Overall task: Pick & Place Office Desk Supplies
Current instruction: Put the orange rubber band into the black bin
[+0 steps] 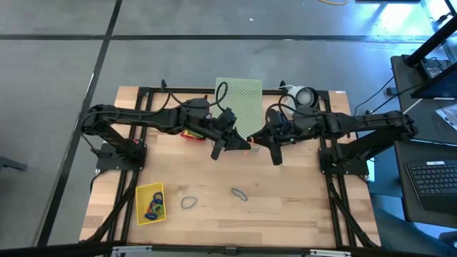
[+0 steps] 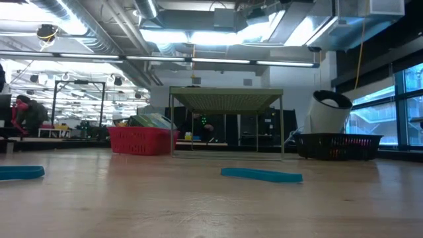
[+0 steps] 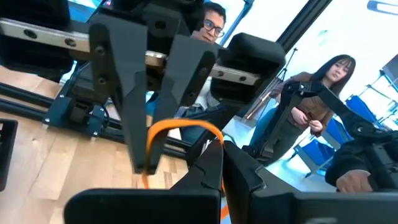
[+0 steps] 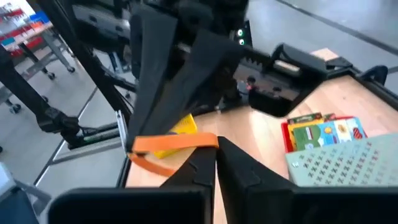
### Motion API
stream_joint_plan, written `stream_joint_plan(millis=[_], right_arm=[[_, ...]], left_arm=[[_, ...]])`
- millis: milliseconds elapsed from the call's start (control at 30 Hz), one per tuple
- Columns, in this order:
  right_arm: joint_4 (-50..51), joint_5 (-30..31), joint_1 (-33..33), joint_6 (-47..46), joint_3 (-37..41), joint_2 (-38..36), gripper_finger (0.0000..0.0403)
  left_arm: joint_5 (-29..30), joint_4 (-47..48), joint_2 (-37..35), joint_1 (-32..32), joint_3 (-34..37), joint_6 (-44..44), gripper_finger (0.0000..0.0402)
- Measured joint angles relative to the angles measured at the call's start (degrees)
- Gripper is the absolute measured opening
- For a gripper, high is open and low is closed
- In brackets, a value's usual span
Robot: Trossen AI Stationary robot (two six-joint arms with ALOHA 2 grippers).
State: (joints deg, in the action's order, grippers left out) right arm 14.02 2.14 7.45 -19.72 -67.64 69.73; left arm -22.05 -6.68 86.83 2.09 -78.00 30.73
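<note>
An orange rubber band [image 4: 174, 144] hangs in the air over the middle of the tabletop [image 1: 285, 214], stretched between the two hands. In the right wrist view the left hand [image 4: 134, 146] is clenched on one end of the band, while the right hand [image 4: 216, 152] has its fingertips pressed together on the other end. This looks like a handover, with the band passed from one arm to the other so it can go where the receiving arm reaches.

The left wrist view shows the same loop arching between the right hand [image 3: 146, 162] and the left hand [image 3: 219, 165].

Nearer the front edge, two loose bands [image 1: 188, 203] [image 1: 239, 193] lie flat and apart, still to be picked up. A yellow card box [image 1: 150, 203] near the front left corner holds coloured bands, likely the collecting spot. A pale green perforated stand [image 1: 243, 100] stands at the far edge, beside a red basket of colourful cards.
</note>
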Motion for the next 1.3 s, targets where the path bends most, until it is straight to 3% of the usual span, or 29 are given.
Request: stream_joint_plan(millis=[200,367,700,967,1133,1300], right_arm=[[-0.39,0.00,0.42,-1.41,-0.46,0.00,0.0005],[3.14,0.01,0.45,-1.69,-4.10,-0.02,0.0003],[18.42,3.49,1.30,-2.99,-12.41,-0.05,0.0001],[36.34,8.84,0.53,-5.30,-17.34,-0.09,0.0000],[51.95,9.92,-0.77,-11.01,-17.55,-0.31,0.0000],[61.85,12.68,-2.11,-12.99,-14.23,-1.25,0.0000]], left_arm=[[0.37,-0.01,0.00,0.00,0.00,3.69,0.0004],[-0.03,-0.09,0.00,0.00,0.00,5.73,0.0027],[-0.51,-9.37,0.00,0.00,0.00,8.76,0.0107],[-4.54,-10.76,0.00,0.23,0.00,8.06,0.0126],[-2.49,-0.45,-0.04,3.35,0.00,-0.57,0.0114],[4.69,16.81,-0.04,7.11,0.00,-7.63,0.0100]])
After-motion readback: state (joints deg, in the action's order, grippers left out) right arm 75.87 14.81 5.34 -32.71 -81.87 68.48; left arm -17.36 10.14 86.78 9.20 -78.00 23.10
